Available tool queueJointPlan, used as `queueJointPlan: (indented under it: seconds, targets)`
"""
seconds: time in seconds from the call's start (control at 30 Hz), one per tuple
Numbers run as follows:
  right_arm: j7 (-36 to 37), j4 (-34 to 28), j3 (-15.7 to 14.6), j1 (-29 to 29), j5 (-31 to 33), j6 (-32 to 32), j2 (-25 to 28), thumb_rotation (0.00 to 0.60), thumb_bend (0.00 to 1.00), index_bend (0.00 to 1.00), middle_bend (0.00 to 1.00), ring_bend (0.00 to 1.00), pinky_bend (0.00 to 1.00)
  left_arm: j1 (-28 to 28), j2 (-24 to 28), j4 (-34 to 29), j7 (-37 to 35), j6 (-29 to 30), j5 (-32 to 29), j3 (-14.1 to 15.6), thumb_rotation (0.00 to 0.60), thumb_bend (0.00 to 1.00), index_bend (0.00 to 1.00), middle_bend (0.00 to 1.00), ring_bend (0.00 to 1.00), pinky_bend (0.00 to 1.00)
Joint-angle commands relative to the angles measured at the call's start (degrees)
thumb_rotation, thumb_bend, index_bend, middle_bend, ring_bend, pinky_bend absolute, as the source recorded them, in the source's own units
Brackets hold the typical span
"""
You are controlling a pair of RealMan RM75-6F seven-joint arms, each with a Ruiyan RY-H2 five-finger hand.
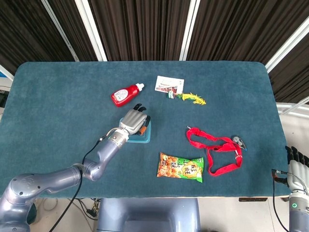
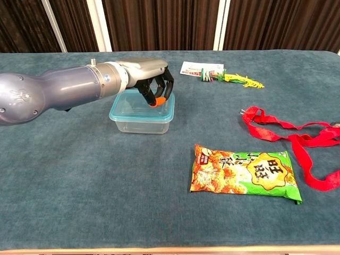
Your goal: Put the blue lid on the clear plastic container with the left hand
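blue lid (image 2: 127, 109): we see it on the clear plastic container (image 2: 141, 119), frame centre-left, on counter (image 2: 106, 175).
left hand (image 2: 149, 79): fingers (image 2: 161, 94) curled down over lid's far edge, gripping nothing we can see.
right hand (image 1: 295, 162): lower right, state unclear.

A table (image 1: 58, 92) covered in deep teal, felt-like cloth with rounded far corners fills most of the head view, and in the chest view its near edge shows a pale strip along the bottom. Behind the table hangs a wall of dark brown vertical slats (image 1: 140, 29), broken by white uprights (image 1: 91, 29) that slant in the head view and in the chest view. To the right of the table, a patch of pale floor (image 1: 294, 125) shows, evenly lit.
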Motion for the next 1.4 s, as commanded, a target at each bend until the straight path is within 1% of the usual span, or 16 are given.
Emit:
queueJointPlan:
  seconds: [0.03, 0.63, 0.93, 1.07, 1.2, 1.4]
  targets:
    - [-0.01, 0.00, 0.00, 0.00, 0.01, 0.02, 0.00, 0.600, 0.27, 0.04, 0.00, 0.00, 0.00, -0.23, -0.38, 0.59, -0.25, -0.35, -0.23, -0.05, 0.600, 0.47, 0.63, 0.61, 0.14, 0.07]
    - [-0.07, -0.01, 0.07, -0.02, 0.09, 0.17, 0.06, 0.600, 0.27, 0.04, 0.00, 0.00, 0.00, -0.03, -1.26, 2.82, -1.65, -0.96, -0.17, 0.32, 0.600, 0.47, 0.63, 0.61, 0.14, 0.07]
    - [-0.05, -0.19, 0.06, -0.04, 0.01, 0.23, 0.14, 0.600, 0.27, 0.04, 0.00, 0.00, 0.00, 0.11, -1.20, 2.67, -1.29, -0.76, 0.05, 0.68, 0.600, 0.47, 0.63, 0.61, 0.14, 0.07]
    - [0.11, -0.29, 0.12, -0.10, -0.08, 0.40, 0.22, 0.600, 0.27, 0.04, 0.00, 0.00, 0.00, 0.27, -0.02, 0.63, -0.81, 0.87, 1.01, 0.47, 0.600, 0.47, 0.63, 0.61, 0.14, 0.07]
    - [0.28, -0.45, 0.10, -0.15, -0.34, 0.52, 0.31, 0.600, 0.27, 0.04, 0.00, 0.00, 0.00, 0.89, 2.27, -3.18, -0.20, 3.57, 2.68, 0.34, 0.600, 0.47, 0.64, 0.62, 0.15, 0.07]
    - [0.31, -0.79, 0.04, -0.23, -0.62, 0.74, 0.44, 0.600, 0.27, 0.04, 0.00, 0.00, 0.00, 2.29, 7.16, -11.94, 0.80, 5.74, 2.99, 0.15, 0.600, 0.47, 0.65, 0.64, 0.16, 0.07]
